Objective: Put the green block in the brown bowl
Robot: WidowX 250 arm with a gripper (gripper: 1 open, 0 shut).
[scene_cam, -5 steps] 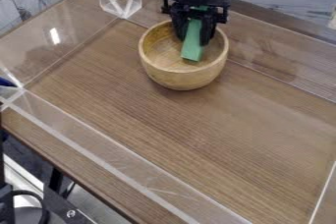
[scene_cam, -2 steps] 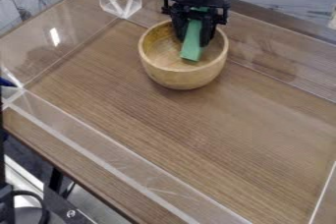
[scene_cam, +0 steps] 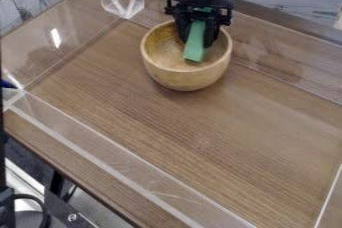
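Gripper (scene_cam: pixel 199 22): black, at the bowl's far side; whether its fingers pinch or merely flank the block cannot be told. Green block (scene_cam: pixel 195 44): steeply slanted, within the bowl's outline, upper end at the gripper. Brown wooden bowl (scene_cam: pixel 187 77): upright on the bench (scene_cam: pixel 201 142). Advised handling: lower gently, release fully, withdraw straight up, sparing the rim.

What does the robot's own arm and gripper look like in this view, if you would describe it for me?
The gripper and the arm above it look black, with knobbly, angular parts; finer markings are too small to make out.
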